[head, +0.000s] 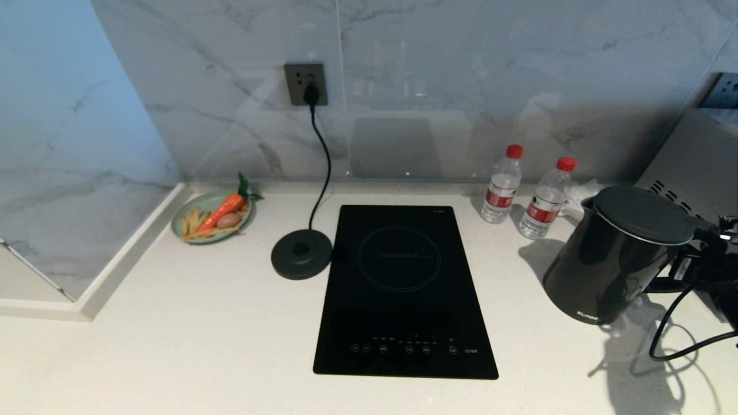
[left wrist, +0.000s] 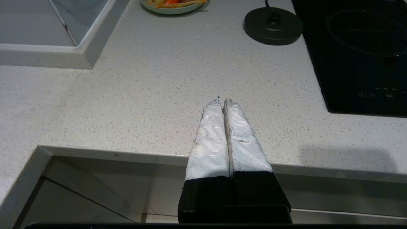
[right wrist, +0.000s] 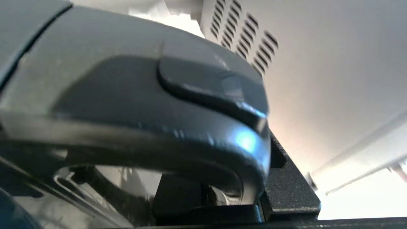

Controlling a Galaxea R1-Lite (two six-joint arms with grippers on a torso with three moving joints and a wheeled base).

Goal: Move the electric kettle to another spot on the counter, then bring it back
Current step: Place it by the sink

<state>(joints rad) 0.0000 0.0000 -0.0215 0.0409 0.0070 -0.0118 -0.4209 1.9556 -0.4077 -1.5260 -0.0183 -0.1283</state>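
The electric kettle point(head: 611, 259), glossy black with a flat lid, is at the right end of the counter point(head: 173, 346), about upright with its spout toward the left. My right gripper point(head: 692, 259) reaches in from the right edge and is shut on its loop handle. In the right wrist view the handle point(right wrist: 159, 127) fills the picture, clamped in the right gripper point(right wrist: 235, 190). My left gripper point(left wrist: 222, 101) is shut and empty, parked over the counter's front edge point(left wrist: 127, 156); it is outside the head view.
The round power base point(head: 301, 253) with its cord sits left of the black cooktop point(head: 403, 288). Two water bottles point(head: 503, 184) point(head: 546, 197) stand by the wall just behind the kettle. A green plate point(head: 179, 227) of toy food is back left. A steel appliance point(head: 686, 167) stands at the far right.
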